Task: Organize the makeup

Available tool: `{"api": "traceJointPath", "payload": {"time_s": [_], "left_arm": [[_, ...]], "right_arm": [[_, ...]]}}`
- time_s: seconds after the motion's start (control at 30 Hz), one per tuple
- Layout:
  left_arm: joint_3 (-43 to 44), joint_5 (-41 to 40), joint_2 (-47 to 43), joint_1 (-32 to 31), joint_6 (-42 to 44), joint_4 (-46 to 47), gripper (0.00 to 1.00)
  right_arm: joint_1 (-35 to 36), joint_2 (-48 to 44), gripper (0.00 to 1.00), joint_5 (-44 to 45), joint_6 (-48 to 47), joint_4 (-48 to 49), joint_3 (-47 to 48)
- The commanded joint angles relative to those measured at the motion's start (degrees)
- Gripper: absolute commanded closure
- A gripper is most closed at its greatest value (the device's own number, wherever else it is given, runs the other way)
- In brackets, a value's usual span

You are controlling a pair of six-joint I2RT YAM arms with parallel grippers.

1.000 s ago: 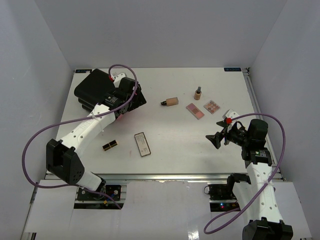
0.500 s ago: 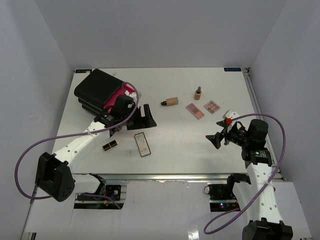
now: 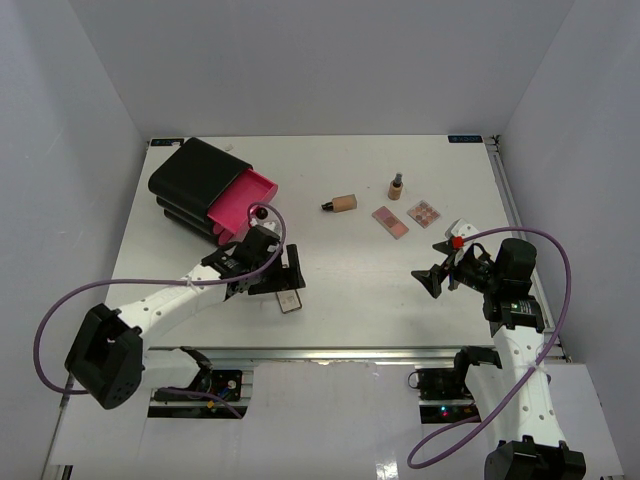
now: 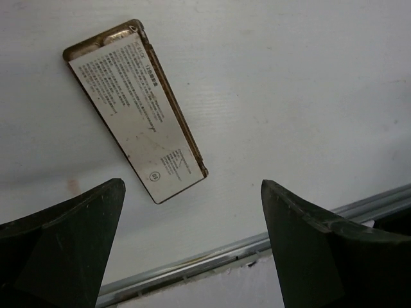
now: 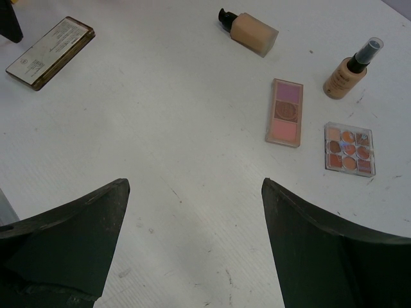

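Across the white table (image 3: 350,290) the sorting is looking barely begun, judging by how much is lying loose. The large black case (image 3: 190,178) is sitting at the far left corner with its pink drawer (image 3: 243,200) standing pulled out; whether anything is lying inside it cannot be told. The left gripper (image 4: 192,192) is hovering with its jaws spread wide and nothing between them. It is hanging right over the dark-framed rectangular palette (image 4: 135,109), which is lying label side up near the table's front edge, ungrasped. The right gripper (image 5: 192,189) is hanging over the right side, its jaws equally wide and empty, well apart from every item. Toward the far middle, the beige black-capped foundation tube (image 3: 342,203) is lying on its side. The pink oblong palette (image 3: 390,221) and the multi-shade square palette (image 3: 425,213) are lying flat near each other, and the tiny tan bottle (image 3: 396,186) is standing upright behind them. All five are waiting to be put away.
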Motion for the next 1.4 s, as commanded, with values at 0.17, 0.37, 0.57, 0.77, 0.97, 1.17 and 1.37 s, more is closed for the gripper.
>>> {"api": "traceJointPath", "payload": {"time_s": [0.17,0.37,0.57,0.77,0.97,1.17,1.37], "left_arm": [[3.80,-14.62,11.87,-5.10,-8.54,0.37,0.02],[5.11,-20.56,15.62,-6.68,-12.86,-0.54,0.02],[7.29,-22.33,21.88,-6.84,-14.44,-1.44,0.10],[11.08,-23.94,29.42,-6.96,-16.37,-5.46,0.15],[10.25,-24.00,29.34,-8.17,-16.35,-5.31,0.39],[9.53,-23.38,23.61,-9.33,-11.28,-4.33,0.73],[11.90,-20.38,15.95,-9.48,2.72,-1.78,0.90]], "right_arm": [[0.00,-0.39,0.10,-1.36,-0.62,1.29,0.17],[0.00,-0.39,0.10,-1.48,-0.62,1.29,0.17],[0.00,-0.44,0.10,-1.43,-0.57,1.29,0.17],[-0.01,-0.49,0.10,-1.21,-0.53,1.29,0.18],[-0.07,-0.64,0.10,-1.29,-0.53,1.29,0.25],[0.00,-0.83,0.10,-1.39,-0.53,1.20,0.25],[0.00,-1.01,0.10,-1.30,-0.53,1.21,0.34]]}}
